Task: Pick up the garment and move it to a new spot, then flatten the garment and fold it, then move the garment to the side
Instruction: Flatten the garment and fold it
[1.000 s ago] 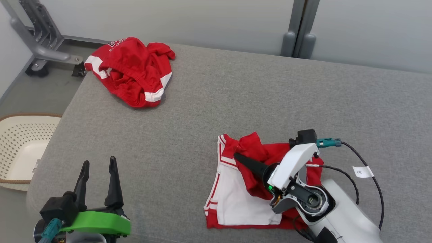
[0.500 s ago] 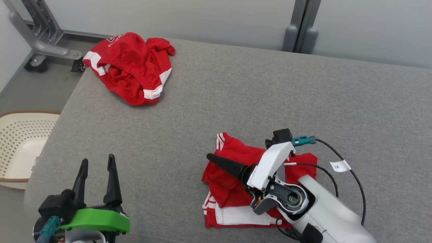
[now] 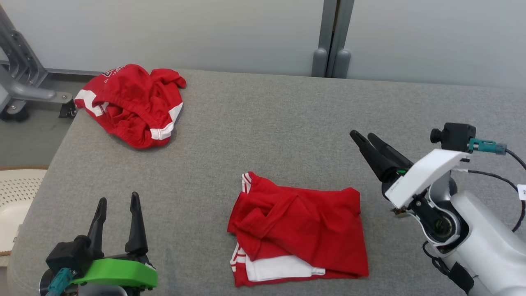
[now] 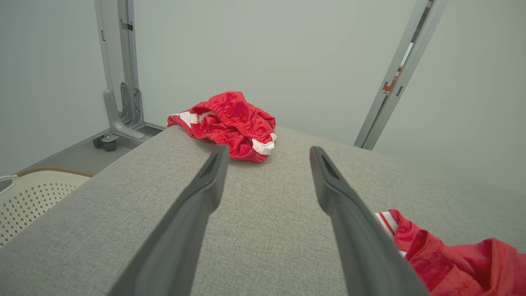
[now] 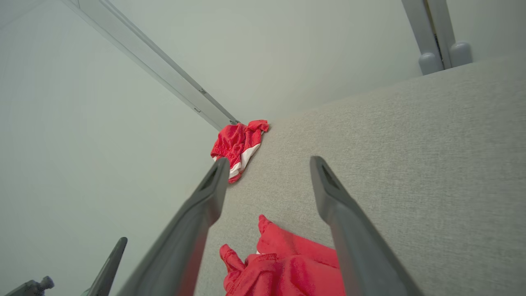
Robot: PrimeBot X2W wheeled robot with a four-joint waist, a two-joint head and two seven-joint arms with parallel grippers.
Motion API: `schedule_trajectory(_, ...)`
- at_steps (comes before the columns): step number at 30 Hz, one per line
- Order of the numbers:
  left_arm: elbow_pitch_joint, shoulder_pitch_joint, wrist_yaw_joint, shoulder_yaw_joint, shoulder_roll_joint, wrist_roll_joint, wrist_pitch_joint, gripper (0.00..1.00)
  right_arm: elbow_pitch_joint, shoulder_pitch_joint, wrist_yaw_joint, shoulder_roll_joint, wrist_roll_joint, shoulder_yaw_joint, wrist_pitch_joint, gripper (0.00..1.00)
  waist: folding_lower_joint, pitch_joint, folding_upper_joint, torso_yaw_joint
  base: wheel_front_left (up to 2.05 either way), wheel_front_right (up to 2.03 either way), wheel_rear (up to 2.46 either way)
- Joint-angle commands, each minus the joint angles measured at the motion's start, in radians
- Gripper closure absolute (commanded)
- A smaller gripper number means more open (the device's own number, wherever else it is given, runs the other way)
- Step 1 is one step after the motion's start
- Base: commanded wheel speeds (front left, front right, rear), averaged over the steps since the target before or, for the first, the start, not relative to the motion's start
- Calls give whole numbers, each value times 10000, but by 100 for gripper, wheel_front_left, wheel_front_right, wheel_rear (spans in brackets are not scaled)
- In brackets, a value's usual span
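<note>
The garment [image 3: 300, 222] is being seen lying folded on the table [image 3: 263, 123], close to the near edge and about midway along it, red side up, a white panel showing at its near left part. The right gripper [image 3: 362, 135] is being held above the table to the right of the garment, clear of it, fingers spread and empty. The left gripper [image 3: 118, 197] is being held at the near left corner, likewise spread, nothing between the fingers. A second garment [image 3: 131, 102], crumpled, is being observed at the far left corner. A basket [image 3: 16, 193] is being seen beyond the left edge.
</note>
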Motion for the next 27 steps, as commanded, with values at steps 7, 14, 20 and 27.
schedule_trajectory(7,-90,70,-32,-95,17,-9,-24,0,1451,486,3,188,-2130,335,-629,49,0,-21,0,-106,0,0,0)
schedule_trajectory(14,-56,-66,-54,-195,18,29,-24,0,2657,264,3,1114,-2662,902,376,100,0,36,0,179,0,0,0)
schedule_trajectory(20,-74,-154,-65,-204,17,-94,-24,0,2831,217,2,1754,-2601,1613,1123,100,0,264,0,535,0,0,0)
schedule_trajectory(27,-83,-439,-53,-358,17,-233,-24,0,3461,-575,3,2309,-2690,2353,1042,100,0,767,0,892,0,0,0)
